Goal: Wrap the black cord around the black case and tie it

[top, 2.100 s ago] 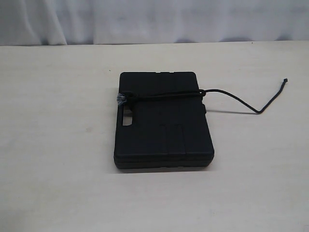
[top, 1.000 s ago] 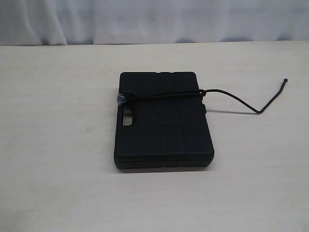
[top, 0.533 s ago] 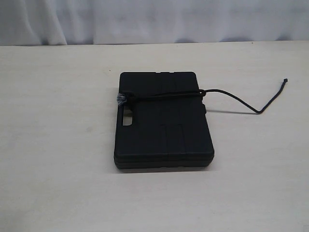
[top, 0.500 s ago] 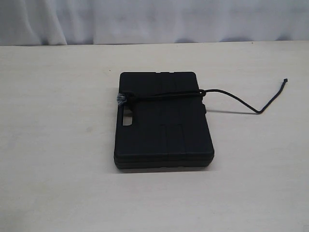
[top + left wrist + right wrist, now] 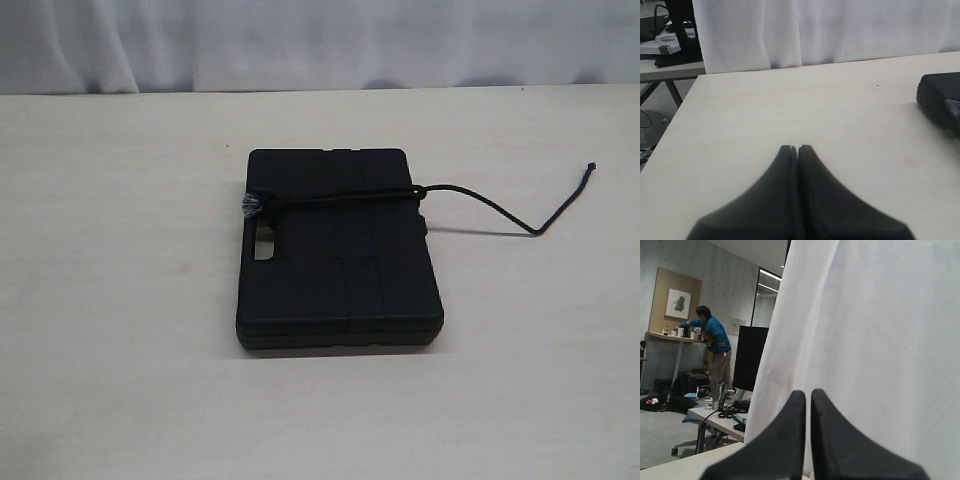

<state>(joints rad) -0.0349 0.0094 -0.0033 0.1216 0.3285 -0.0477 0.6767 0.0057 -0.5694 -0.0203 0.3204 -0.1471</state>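
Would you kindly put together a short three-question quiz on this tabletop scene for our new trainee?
1. True or false: the thin black braided cord crosses the lid of the flat rectangular black plastic case.
2. In the exterior view, towards which side of the case does the cord's loose tail trail off over the pale wooden table? A) left B) right C) the near edge
3. Fill in the blank: the jaws of the left gripper and of the right gripper are both ____.

Key: 1 true; 2 B; 3 shut.
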